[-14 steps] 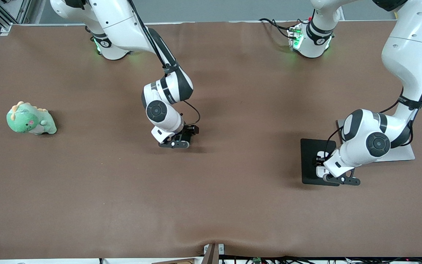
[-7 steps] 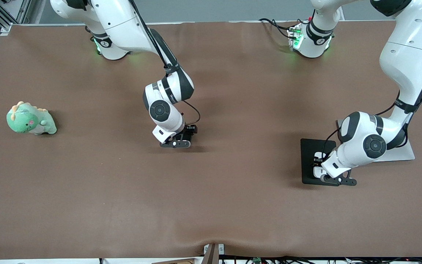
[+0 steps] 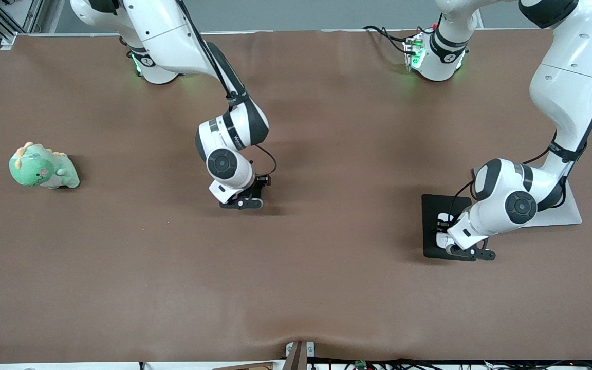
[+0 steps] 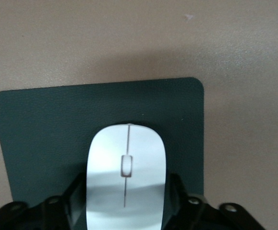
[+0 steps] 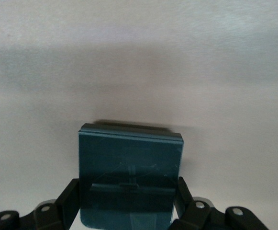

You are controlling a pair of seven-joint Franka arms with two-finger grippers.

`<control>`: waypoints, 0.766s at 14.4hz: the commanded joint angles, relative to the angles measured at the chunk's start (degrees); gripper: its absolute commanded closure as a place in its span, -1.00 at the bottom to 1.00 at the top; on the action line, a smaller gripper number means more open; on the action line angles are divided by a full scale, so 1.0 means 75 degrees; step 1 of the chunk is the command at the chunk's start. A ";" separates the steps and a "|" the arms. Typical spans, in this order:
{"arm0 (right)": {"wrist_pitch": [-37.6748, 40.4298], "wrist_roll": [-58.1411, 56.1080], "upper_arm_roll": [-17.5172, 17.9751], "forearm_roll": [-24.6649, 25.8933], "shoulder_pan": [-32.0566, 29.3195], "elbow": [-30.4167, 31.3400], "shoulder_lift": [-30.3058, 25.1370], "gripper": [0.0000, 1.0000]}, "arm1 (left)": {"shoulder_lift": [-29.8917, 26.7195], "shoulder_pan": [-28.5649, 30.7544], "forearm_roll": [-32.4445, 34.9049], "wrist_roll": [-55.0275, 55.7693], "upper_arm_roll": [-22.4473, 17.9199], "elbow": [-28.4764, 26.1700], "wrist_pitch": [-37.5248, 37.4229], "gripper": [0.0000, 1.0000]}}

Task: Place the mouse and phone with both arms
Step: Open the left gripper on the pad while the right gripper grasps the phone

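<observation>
My left gripper (image 3: 464, 252) is low over the black mouse pad (image 3: 432, 216), toward the left arm's end of the table. In the left wrist view it (image 4: 126, 194) is opening around the white mouse (image 4: 126, 163), which sits just over the middle of the pad (image 4: 43, 143). My right gripper (image 3: 242, 202) is low over the bare brown table near its middle. In the right wrist view it (image 5: 128, 194) is shut on the black phone (image 5: 129, 163), held flat just above the table with its shadow under it. The phone is hidden and the mouse partly hidden by the hands in the front view.
A flat pale grey plate (image 3: 563, 216) lies beside the mouse pad under the left arm's elbow. A green plush dinosaur (image 3: 43, 167) sits toward the right arm's end of the table. The brown cover (image 3: 327, 288) bulges at the near edge.
The left gripper has come down a little toward the pad with the mouse. The right gripper has shifted slightly toward the right arm's end with the phone.
</observation>
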State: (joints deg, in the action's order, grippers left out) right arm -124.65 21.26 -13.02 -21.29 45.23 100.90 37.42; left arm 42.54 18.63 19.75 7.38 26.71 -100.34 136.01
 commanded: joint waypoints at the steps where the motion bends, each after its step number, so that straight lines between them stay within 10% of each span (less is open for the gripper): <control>1: 0.0635 -0.0045 -0.0197 0.0143 -0.0148 -0.0188 -0.0417 1.00 | -0.0023 0.0071 -0.0020 -0.0164 0.0025 0.0089 0.0041 -1.00; 11: 0.1010 -0.1346 -0.1333 0.0376 -0.0276 0.1639 -0.1964 1.00 | -0.1500 0.0095 -0.0149 -0.0175 0.0095 0.0614 -0.1760 -1.00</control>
State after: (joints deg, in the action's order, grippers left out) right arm -116.89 12.17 -21.76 -20.68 43.29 107.77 27.92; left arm 33.69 18.82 19.75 7.38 26.85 -96.94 127.32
